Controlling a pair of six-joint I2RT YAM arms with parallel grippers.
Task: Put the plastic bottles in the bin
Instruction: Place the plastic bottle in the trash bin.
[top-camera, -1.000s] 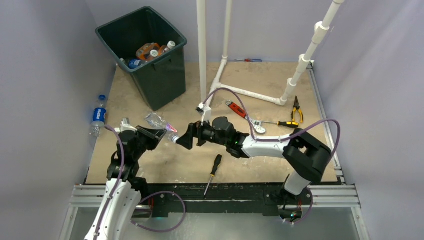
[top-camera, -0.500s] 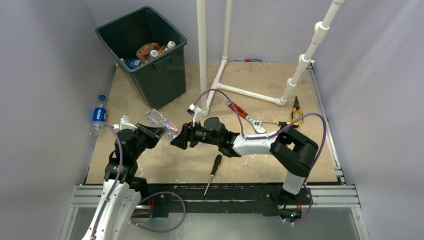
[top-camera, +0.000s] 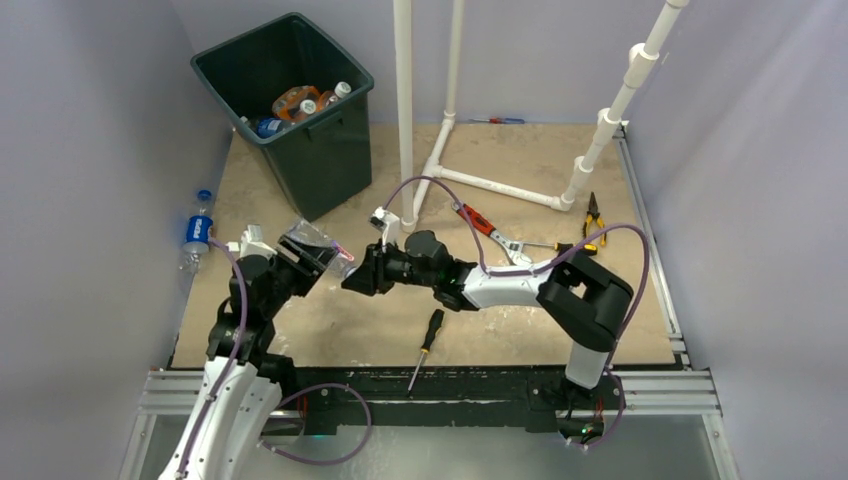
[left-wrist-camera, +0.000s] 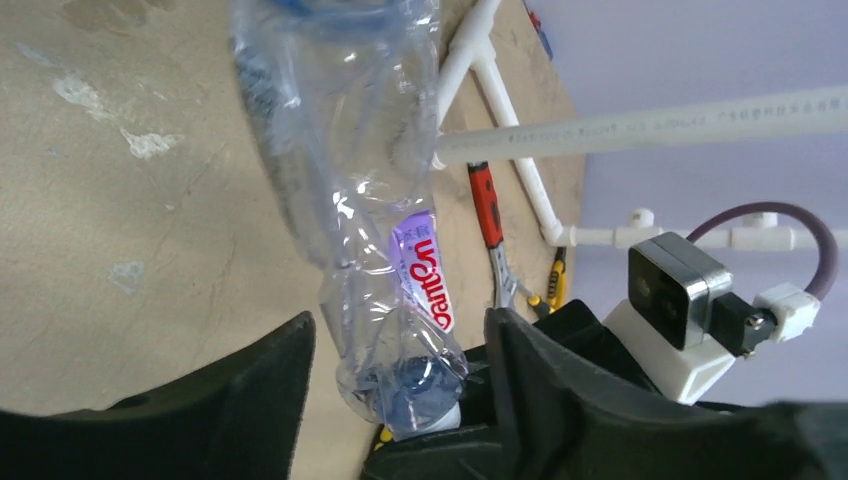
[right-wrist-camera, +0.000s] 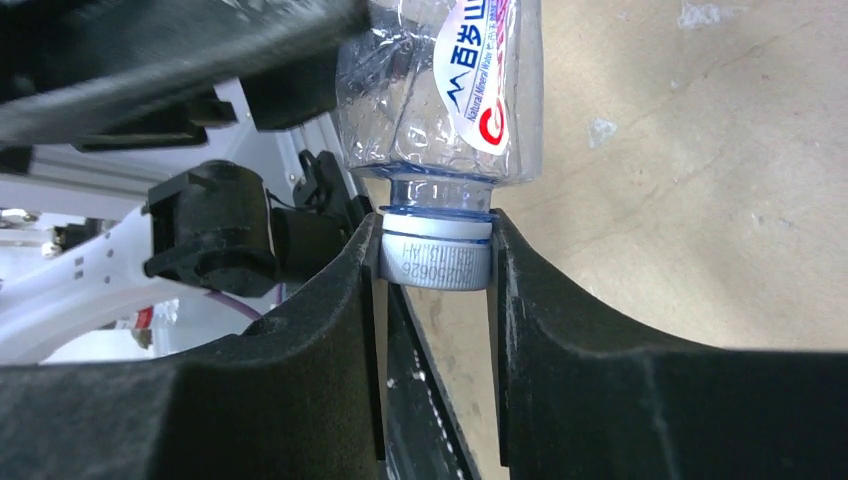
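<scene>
A crushed clear bottle (top-camera: 318, 243) with a red-lettered label hangs between my two grippers, above the board. My right gripper (top-camera: 352, 278) is shut on its white cap (right-wrist-camera: 437, 258), with the bottle's body (right-wrist-camera: 450, 90) sticking out past the fingertips. My left gripper (top-camera: 308, 262) is open: in the left wrist view its fingers stand on either side of the bottle (left-wrist-camera: 380, 230), with a gap on each side. The dark bin (top-camera: 352, 95) stands at the far left with several bottles (top-camera: 300, 103) inside. A blue-labelled bottle (top-camera: 197, 232) lies off the board's left edge.
A black-handled screwdriver (top-camera: 428, 345) lies near the front edge. A red wrench (top-camera: 480, 222), a second screwdriver (top-camera: 570, 247) and pliers (top-camera: 593, 215) lie to the right. A white pipe frame (top-camera: 500, 185) with an upright pipe (top-camera: 403, 100) stands behind my right arm.
My right gripper moved left and shut on the bottle's cap. My left gripper, which was shut on the bottle, has opened.
</scene>
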